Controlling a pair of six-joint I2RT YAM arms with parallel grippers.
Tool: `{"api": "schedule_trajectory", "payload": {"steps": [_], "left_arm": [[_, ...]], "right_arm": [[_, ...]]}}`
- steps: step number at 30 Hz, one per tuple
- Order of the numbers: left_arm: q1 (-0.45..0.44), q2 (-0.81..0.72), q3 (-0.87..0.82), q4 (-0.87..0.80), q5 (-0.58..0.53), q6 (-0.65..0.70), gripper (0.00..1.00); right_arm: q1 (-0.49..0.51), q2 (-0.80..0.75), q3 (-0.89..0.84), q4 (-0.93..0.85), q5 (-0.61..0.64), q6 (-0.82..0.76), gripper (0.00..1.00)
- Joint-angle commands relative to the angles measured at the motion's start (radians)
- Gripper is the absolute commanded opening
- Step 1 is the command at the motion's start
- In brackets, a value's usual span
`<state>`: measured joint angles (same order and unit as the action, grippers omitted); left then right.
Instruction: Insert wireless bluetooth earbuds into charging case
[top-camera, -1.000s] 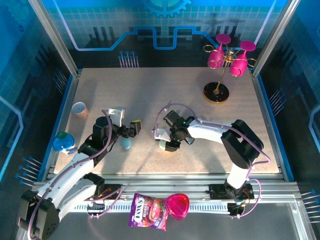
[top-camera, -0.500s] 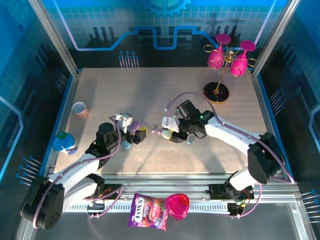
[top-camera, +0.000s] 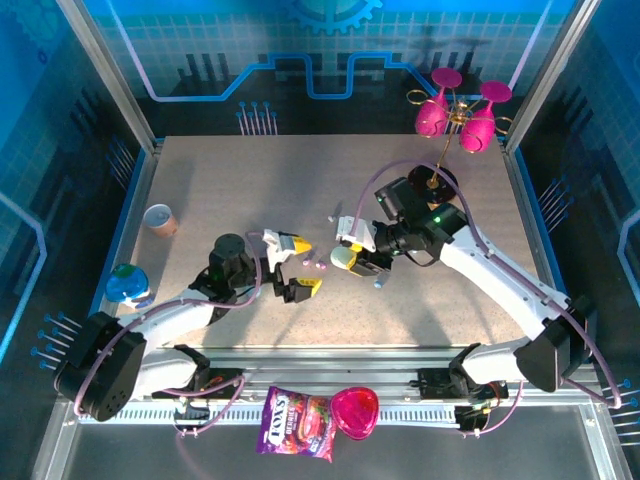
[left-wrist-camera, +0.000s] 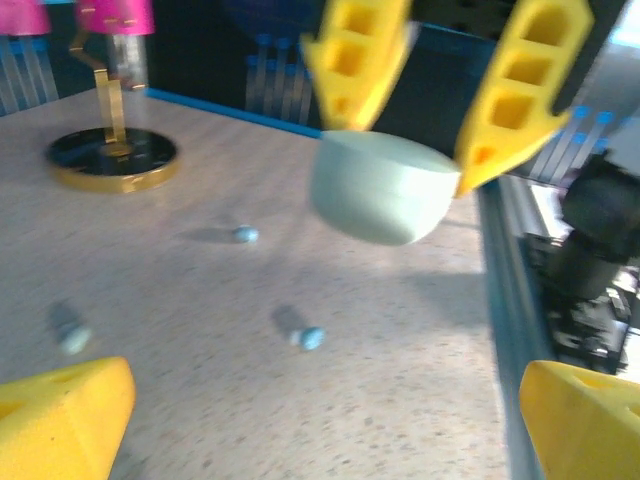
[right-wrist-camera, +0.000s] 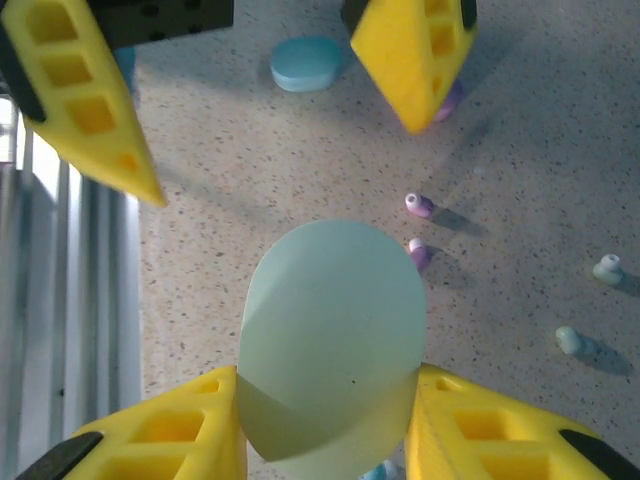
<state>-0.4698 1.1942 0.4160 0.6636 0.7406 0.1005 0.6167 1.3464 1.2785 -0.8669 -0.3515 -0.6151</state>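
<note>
My right gripper (right-wrist-camera: 330, 432) is shut on a pale mint, pebble-shaped charging case (right-wrist-camera: 335, 330) and holds it above the table. From above, that gripper (top-camera: 350, 258) is right of centre. My left gripper (top-camera: 300, 267) stands open just left of it with nothing between its fingers. In its own view the left gripper (left-wrist-camera: 325, 420) looks up at the held case (left-wrist-camera: 380, 188). Loose earbuds lie on the table: two purple earbuds (right-wrist-camera: 419, 205), two mint earbuds (right-wrist-camera: 607, 268) and two light blue earbuds (left-wrist-camera: 311, 338). A light blue case (right-wrist-camera: 306, 62) lies beyond the left fingers.
A gold stand with pink glasses (top-camera: 440, 180) stands at the back right. A small cup (top-camera: 158, 218) and a blue-green ball (top-camera: 127, 283) sit by the left edge. A candy bag (top-camera: 295, 423) and a pink case (top-camera: 354, 410) lie on the front rail.
The right gripper has carried the mint case up and to the right. The left gripper, still open, has swung right toward the centre and now faces the held case.
</note>
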Motion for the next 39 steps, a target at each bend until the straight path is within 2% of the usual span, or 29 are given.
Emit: {"api": "schedule_trajectory", "payload": {"steps": [1,5,8,15,24,33,39], "left_arm": [[-0.042,0.004,0.073,-0.116,0.132,0.078,0.99],[-0.080,0.021,0.128,-0.193,0.157,0.093,0.98],[-0.099,0.040,0.157,-0.195,0.167,0.072,0.92],[-0.123,0.072,0.182,-0.158,0.166,0.020,0.74],[-0.133,0.085,0.176,-0.039,0.168,-0.069,0.60],[-0.141,0.096,0.184,0.023,0.167,-0.109,0.53],[-0.145,0.106,0.188,0.039,0.166,-0.130,0.52]], "right_arm": [[0.019,-0.016,0.054,-0.117,-0.065,-0.032,0.39],[0.032,-0.017,0.074,-0.148,-0.079,-0.040,0.39],[0.039,-0.019,0.075,-0.149,-0.095,-0.038,0.39],[0.044,-0.033,0.062,-0.125,-0.137,-0.034,0.38],[0.044,-0.056,0.037,-0.091,-0.141,-0.028,0.38],[0.045,-0.055,0.031,-0.088,-0.142,-0.028,0.38],[0.046,-0.055,0.030,-0.090,-0.139,-0.030,0.38]]}}
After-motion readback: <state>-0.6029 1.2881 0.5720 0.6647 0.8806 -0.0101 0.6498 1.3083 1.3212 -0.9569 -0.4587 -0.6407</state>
